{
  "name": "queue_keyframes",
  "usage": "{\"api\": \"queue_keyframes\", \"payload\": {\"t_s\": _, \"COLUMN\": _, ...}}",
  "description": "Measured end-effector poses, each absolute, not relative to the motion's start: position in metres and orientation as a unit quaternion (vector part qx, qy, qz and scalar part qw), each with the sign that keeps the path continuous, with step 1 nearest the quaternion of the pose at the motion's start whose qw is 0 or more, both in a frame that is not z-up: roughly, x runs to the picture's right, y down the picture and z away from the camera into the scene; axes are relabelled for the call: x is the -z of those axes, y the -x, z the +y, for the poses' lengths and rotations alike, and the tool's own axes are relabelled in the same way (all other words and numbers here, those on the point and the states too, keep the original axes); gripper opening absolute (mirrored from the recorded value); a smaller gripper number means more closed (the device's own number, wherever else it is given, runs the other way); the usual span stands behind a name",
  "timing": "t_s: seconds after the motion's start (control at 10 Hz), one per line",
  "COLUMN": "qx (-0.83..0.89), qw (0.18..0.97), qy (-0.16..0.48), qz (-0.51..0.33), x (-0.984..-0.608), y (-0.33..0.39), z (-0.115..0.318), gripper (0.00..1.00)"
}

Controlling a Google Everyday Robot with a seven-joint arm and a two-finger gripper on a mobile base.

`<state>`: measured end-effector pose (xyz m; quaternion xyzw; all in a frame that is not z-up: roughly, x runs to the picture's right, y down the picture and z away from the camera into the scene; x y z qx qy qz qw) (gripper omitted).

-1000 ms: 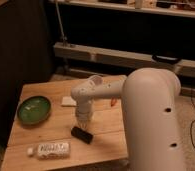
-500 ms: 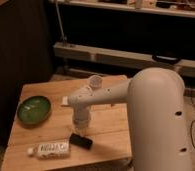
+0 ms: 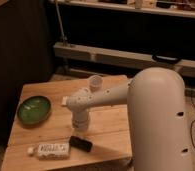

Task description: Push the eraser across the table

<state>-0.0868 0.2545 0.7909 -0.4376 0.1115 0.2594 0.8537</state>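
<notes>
The small flat black rectangular eraser (image 3: 80, 143) lies near the front edge of the low light wooden plank surface (image 3: 111, 125). The gripper (image 3: 80, 126) points down just at its 12 o'clock. A clear labelled plastic bottle (image 3: 49, 149) lies at the eraser's 9 o'clock, a round green bowl (image 3: 34, 109) at 10 o'clock.

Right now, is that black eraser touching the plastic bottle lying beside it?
Cannot tell. In the camera view the eraser and bottle sit nearly end to end; no plain gap or contact. The gripper is down behind the eraser.

One table (image 3: 113, 127), one eraser (image 3: 80, 143), one green bowl (image 3: 34, 108), one plastic bottle (image 3: 50, 149), jaws (image 3: 80, 126) above the table
</notes>
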Motion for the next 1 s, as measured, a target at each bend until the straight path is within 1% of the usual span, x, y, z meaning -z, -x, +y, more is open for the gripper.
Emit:
{"api": "queue_keyframes", "payload": {"t_s": 0.5, "qx": -0.222, "qw": 0.86, "qy": 0.446, "qz": 0.109, "x": -0.781, "y": 0.088, "z": 0.268, "gripper": 0.0}}
{"api": "queue_keyframes", "payload": {"t_s": 1.0, "qx": -0.198, "qw": 0.871, "qy": 0.435, "qz": 0.109, "x": -0.773, "y": 0.086, "z": 0.28, "gripper": 0.0}}
